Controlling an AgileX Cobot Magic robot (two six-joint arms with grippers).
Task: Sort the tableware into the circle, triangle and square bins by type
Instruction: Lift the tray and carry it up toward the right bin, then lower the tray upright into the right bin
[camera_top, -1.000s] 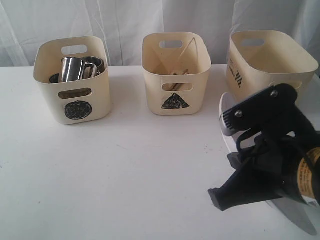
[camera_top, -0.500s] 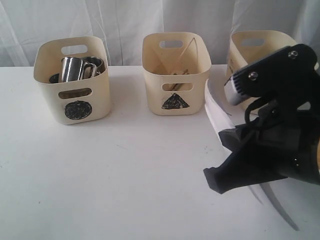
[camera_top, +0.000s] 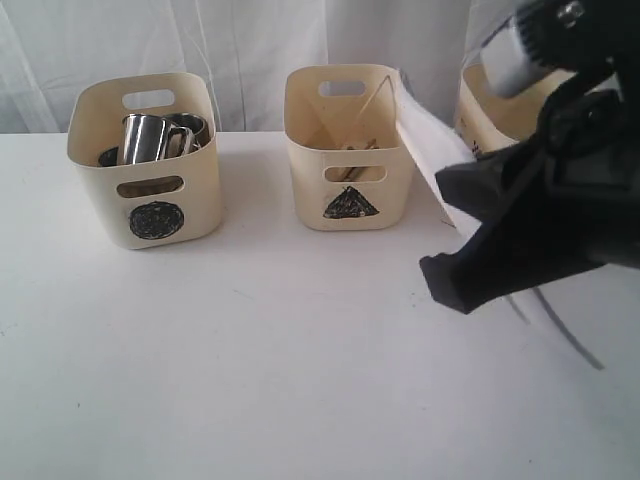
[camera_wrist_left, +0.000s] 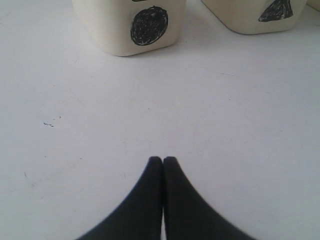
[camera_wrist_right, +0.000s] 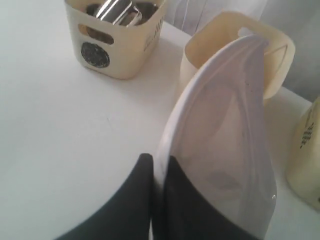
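Well, the left gripper (camera_wrist_left: 163, 165) is pressed shut and empty over the table (camera_wrist_left: 240, 130), near the circle bin (camera_wrist_left: 135, 25). The right gripper (camera_wrist_right: 159, 172) pinches the rim of the white plate (camera_wrist_right: 225, 130), which stands on edge in the air beside the triangle bin (camera_wrist_right: 235, 55); the square bin (camera_wrist_right: 305, 145) lies further right, nearest this arm
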